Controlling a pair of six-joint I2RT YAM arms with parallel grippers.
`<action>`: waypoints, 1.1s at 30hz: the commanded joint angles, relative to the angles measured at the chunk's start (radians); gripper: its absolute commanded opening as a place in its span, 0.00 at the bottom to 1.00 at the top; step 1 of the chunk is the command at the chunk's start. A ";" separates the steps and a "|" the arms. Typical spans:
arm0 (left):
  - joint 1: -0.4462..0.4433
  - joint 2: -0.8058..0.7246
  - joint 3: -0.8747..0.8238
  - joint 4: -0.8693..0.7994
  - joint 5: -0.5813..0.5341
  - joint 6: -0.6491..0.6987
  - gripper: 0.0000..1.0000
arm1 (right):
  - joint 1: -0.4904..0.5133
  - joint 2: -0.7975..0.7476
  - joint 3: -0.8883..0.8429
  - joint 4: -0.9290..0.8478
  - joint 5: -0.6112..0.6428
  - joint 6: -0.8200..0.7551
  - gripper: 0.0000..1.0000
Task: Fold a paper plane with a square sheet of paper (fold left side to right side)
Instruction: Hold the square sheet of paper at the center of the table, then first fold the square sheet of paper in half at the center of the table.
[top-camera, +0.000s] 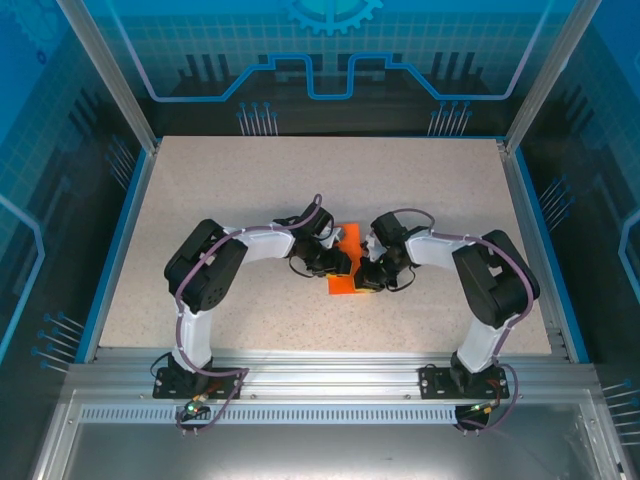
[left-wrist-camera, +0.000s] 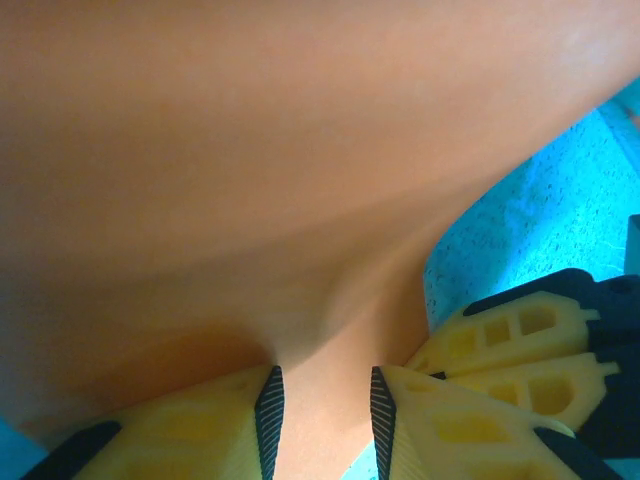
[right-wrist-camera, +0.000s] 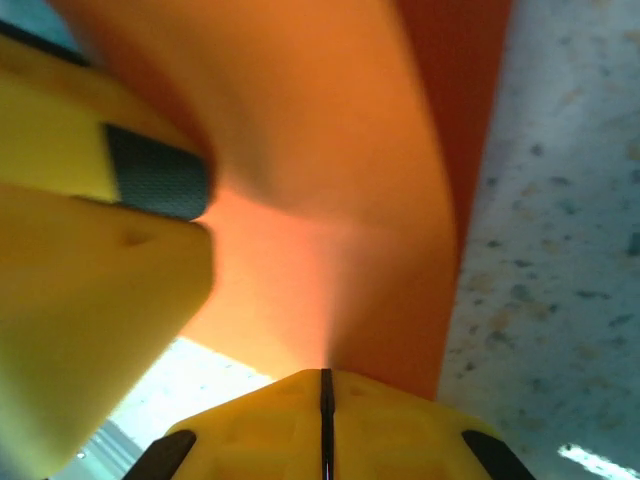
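paper (top-camera: 342, 286): orange, bowed upward, at the middle of the table (top-camera: 250, 190), between both grippers
left gripper (left-wrist-camera: 325, 392): fingers apart, paper running across the gap
right gripper (right-wrist-camera: 325, 380): fingers pressed together, pinching an edge of the paper

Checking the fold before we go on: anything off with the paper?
The square sheet of paper is not lying flat: it bows up in a smooth curve between the two grippers. The right gripper is shut on it, and the left gripper stands open with paper in its gap. No tear visible.
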 joint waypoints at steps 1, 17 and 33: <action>-0.014 0.019 0.026 -0.064 -0.026 -0.005 0.35 | 0.014 0.042 0.002 -0.070 0.099 -0.011 0.09; 0.039 0.058 0.124 -0.094 -0.034 0.023 0.35 | 0.007 0.085 -0.010 -0.108 0.184 -0.035 0.09; 0.120 0.143 0.237 -0.160 -0.042 0.092 0.35 | 0.006 0.078 -0.023 -0.130 0.196 -0.049 0.09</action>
